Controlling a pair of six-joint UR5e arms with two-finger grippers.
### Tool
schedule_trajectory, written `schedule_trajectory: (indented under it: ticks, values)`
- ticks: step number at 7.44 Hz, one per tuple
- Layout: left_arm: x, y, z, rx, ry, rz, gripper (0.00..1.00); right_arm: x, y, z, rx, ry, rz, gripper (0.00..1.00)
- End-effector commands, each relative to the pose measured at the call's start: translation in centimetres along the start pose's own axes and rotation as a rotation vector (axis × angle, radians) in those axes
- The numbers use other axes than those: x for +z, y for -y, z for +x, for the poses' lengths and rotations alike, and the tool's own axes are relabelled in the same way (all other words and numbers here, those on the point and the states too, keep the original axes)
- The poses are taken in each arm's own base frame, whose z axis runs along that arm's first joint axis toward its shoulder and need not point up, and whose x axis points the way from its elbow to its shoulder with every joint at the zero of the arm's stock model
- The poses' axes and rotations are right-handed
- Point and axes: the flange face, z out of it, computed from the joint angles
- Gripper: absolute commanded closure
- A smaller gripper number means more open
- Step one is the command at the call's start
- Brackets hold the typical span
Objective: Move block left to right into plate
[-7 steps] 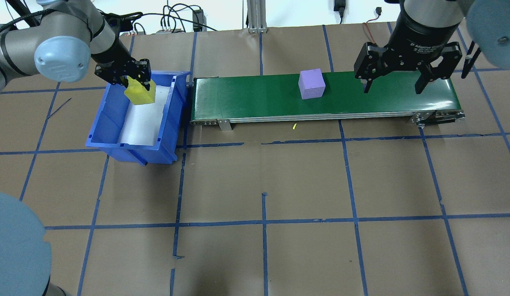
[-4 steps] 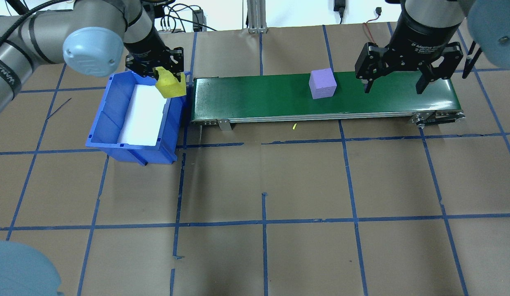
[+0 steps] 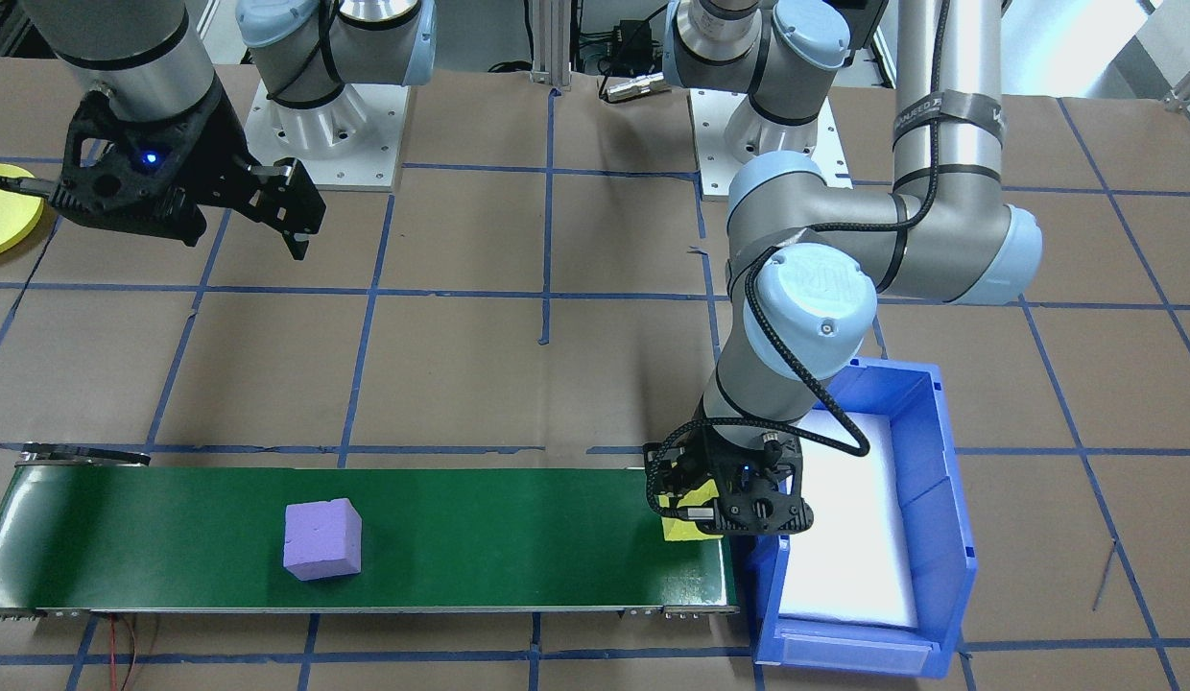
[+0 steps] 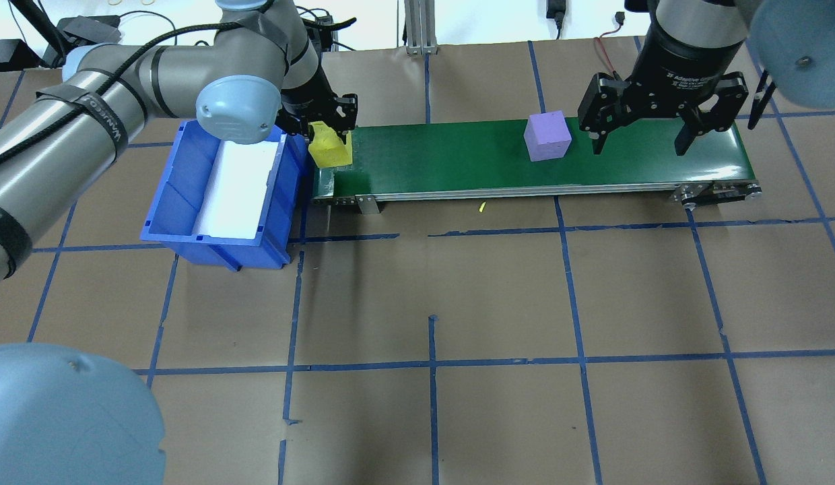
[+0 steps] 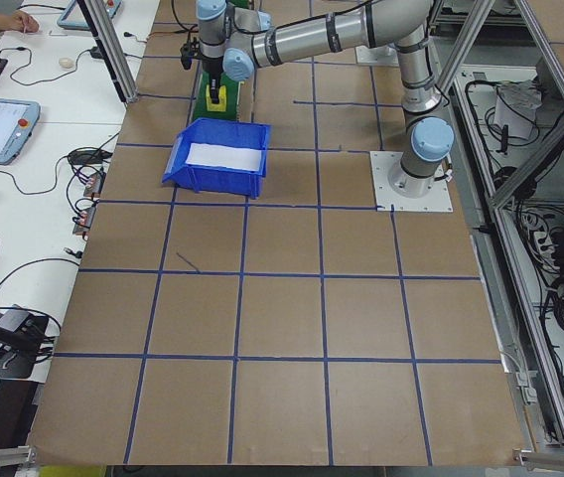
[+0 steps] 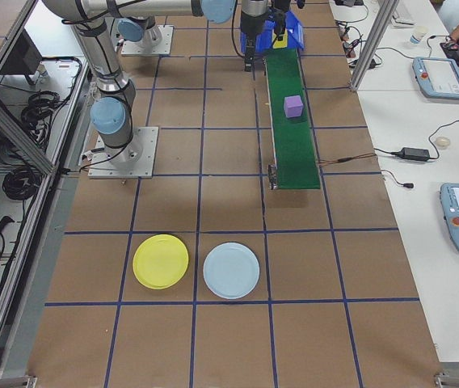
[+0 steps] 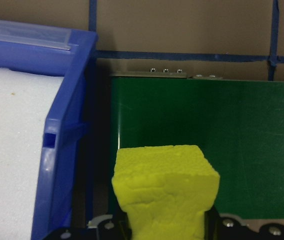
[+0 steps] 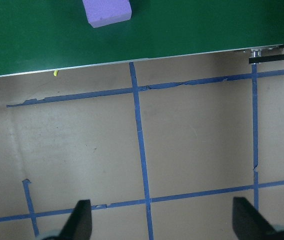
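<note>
A brown table (image 4: 458, 303) gridded with blue tape, white benches (image 6: 423, 202) alongside.

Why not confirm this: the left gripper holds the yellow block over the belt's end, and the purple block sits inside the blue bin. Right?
Not quite. The purple block sits on the green belt, not in the blue bin, as the overhead view shows. The left gripper does hold the yellow block over the belt's end.

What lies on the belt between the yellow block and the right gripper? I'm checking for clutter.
Only the purple block, in the overhead view, between yellow block and right gripper.
</note>
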Motion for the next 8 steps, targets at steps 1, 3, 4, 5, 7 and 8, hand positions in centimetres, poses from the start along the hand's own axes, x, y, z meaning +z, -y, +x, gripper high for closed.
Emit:
schedule_trajectory:
  ticks: [1, 3, 4, 5, 7, 8]
  values:
    - [3.2, 0.8, 0.5, 0.001, -0.005, 0.011, 0.47, 5.9, 3.6, -0.5, -0.014, -0.024, -0.109, 0.00]
    - [3.0, 0.6, 0.6, -0.003, -0.015, 0.014, 0.16, 11.3, 8.0, -1.1, -0.028, -0.018, -0.025, 0.00]
    - [1.1, 0.8, 0.7, -0.002, -0.024, 0.045, 0.13, 15.3, 10.3, -1.2, -0.027, -0.017, -0.053, 0.00]
    - [-0.3, 0.1, 0.6, -0.004, -0.018, 0.047, 0.06, 15.7, 11.6, -0.2, -0.012, -0.010, -0.039, 0.00]
    - [-8.0, -2.9, -0.9, -0.009, 0.009, -0.013, 0.00, 15.5, 15.3, 3.5, -0.042, 0.004, 0.012, 0.00]
    - [-11.8, -4.5, -2.6, -0.033, 0.013, 0.007, 0.00, 15.2, 16.4, 3.7, -0.072, 0.016, 0.029, 0.00]
